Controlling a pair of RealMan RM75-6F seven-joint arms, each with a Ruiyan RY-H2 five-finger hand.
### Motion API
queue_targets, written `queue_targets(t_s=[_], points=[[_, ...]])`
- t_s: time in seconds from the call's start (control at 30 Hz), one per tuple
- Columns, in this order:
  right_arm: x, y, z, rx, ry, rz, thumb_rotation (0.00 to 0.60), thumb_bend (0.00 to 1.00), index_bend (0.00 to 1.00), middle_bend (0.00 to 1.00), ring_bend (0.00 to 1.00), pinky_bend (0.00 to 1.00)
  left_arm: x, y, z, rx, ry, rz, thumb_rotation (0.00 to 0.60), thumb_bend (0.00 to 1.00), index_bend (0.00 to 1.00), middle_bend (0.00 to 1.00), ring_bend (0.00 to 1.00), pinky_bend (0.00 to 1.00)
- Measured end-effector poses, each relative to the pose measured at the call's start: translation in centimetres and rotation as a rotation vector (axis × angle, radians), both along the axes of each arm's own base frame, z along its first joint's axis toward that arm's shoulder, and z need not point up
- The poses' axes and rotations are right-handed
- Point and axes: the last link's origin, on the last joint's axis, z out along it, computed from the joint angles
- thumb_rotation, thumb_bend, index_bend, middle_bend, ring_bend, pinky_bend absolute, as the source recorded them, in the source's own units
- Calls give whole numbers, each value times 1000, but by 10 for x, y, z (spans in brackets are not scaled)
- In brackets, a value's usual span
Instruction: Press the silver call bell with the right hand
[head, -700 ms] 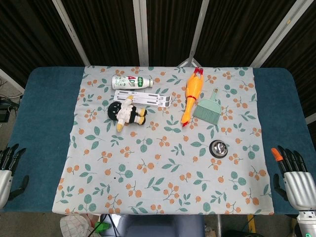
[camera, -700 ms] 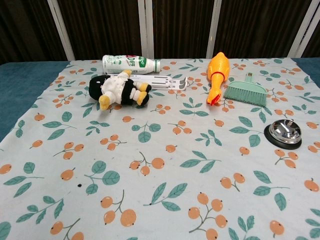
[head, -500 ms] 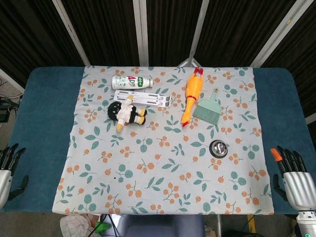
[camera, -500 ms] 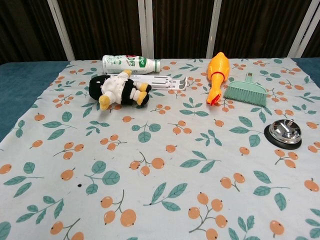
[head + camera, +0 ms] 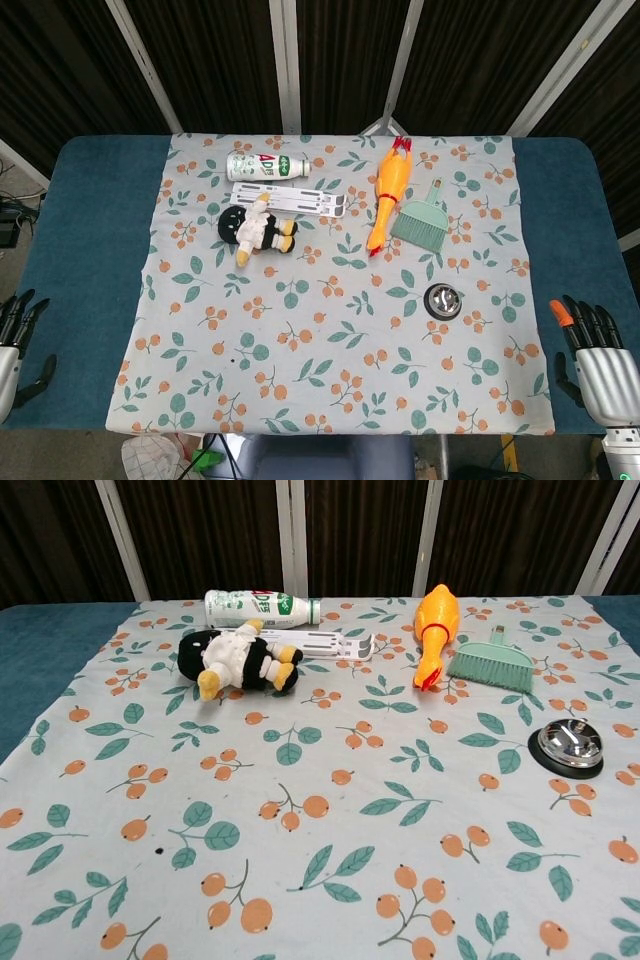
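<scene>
The silver call bell [image 5: 443, 300] on its black base stands on the floral cloth, right of the middle; in the chest view the call bell [image 5: 568, 746] is at the right edge. My right hand [image 5: 596, 358] hovers at the table's front right corner, well to the right of the bell and nearer to me, fingers apart and holding nothing. My left hand [image 5: 14, 344] is at the front left corner, partly cut off by the frame edge, fingers spread and empty. Neither hand shows in the chest view.
At the back of the cloth lie a white bottle [image 5: 265, 166], a white folded stand [image 5: 288, 198], a plush toy [image 5: 255, 230], an orange rubber chicken [image 5: 388, 193] and a green hand brush [image 5: 423, 217]. The cloth [image 5: 330, 350] covers a blue table [image 5: 90, 230].
My right hand has not moved. My left hand has stayed essentially in place. Objects on the cloth are unmoved.
</scene>
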Motion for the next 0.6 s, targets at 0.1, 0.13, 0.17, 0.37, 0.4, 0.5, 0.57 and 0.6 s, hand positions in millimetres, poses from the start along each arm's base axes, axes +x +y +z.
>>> queue_targets(t_s=[0.1, 0.13, 0.17, 0.37, 0.4, 0.5, 0.57, 0.6], points=[[1, 0, -1, 4, -3, 6, 600, 691, 0, 0, 0, 0, 2, -2, 0, 3, 4, -14, 600, 570, 111, 0, 0, 0], [1, 0, -1, 7, -2, 11, 600, 691, 0, 0, 0, 0, 2, -3, 1, 6, 5, -18, 600, 569, 112, 0, 0, 0], [1, 0, -2, 8, -2, 13, 600, 691, 0, 0, 0, 0, 3, -3, 2, 9, 6, -22, 600, 569, 112, 0, 0, 0], [3, -2, -9, 28, -3, 21, 600, 691, 0, 0, 0, 0, 0, -3, 2, 19, -1, -16, 600, 569, 112, 0, 0, 0], [4, -3, -11, 32, -5, 23, 600, 691, 0, 0, 0, 0, 0, -2, 2, 17, -2, -15, 600, 569, 112, 0, 0, 0], [7, -9, -19, 53, -15, 34, 600, 691, 0, 0, 0, 0, -1, 1, 1, 13, -11, -9, 600, 569, 112, 0, 0, 0], [10, -14, -25, 73, -24, 42, 600, 691, 0, 0, 0, 0, -2, 3, 0, 6, -8, -2, 600, 569, 112, 0, 0, 0], [12, -18, -30, 89, -32, 45, 600, 691, 0, 0, 0, 0, -3, 3, -1, 3, -6, 1, 600, 569, 112, 0, 0, 0]])
